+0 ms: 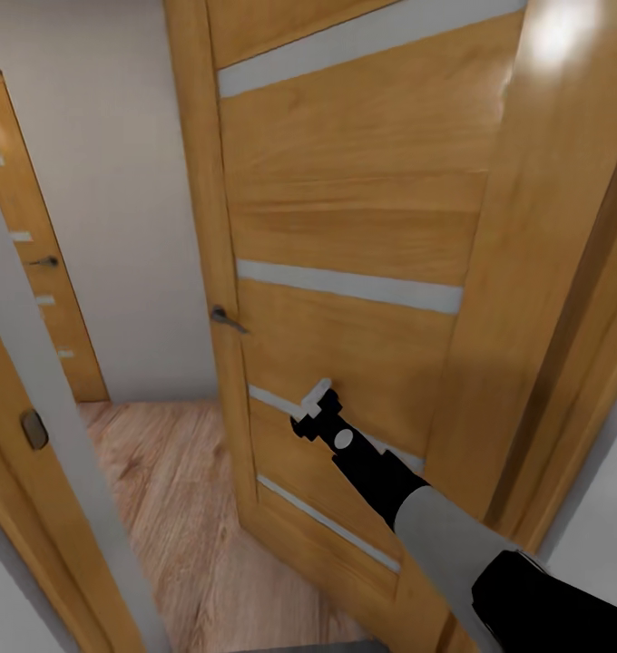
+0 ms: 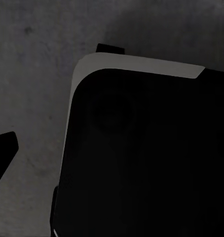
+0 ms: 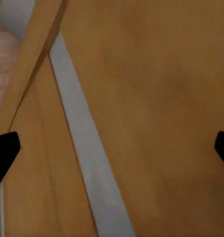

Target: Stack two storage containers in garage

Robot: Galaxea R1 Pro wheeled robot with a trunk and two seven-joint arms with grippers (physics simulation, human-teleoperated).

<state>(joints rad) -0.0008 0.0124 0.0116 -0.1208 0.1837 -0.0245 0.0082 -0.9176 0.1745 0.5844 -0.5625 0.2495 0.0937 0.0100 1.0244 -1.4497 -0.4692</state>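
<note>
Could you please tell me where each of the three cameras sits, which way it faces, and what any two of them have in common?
Head view: on the robot's head, looking forward and down at a wooden door with pale stripes; the right arm and right pincer reach to it.
Left wrist view: on the left arm, facing a dark body part over a grey surface; one fingertip shows.
Right wrist view: on the right arm, close against the door; both fingertips sit wide apart.
Shared: head and right wrist views both show the door's pale stripe.

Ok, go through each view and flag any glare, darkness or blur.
Head view: bright glare patch on the door frame at top right, soft overall. Left wrist view: very dark, murky, a black rounded shape dominating. Right wrist view: evenly lit, slightly blurred wooden door.
</note>
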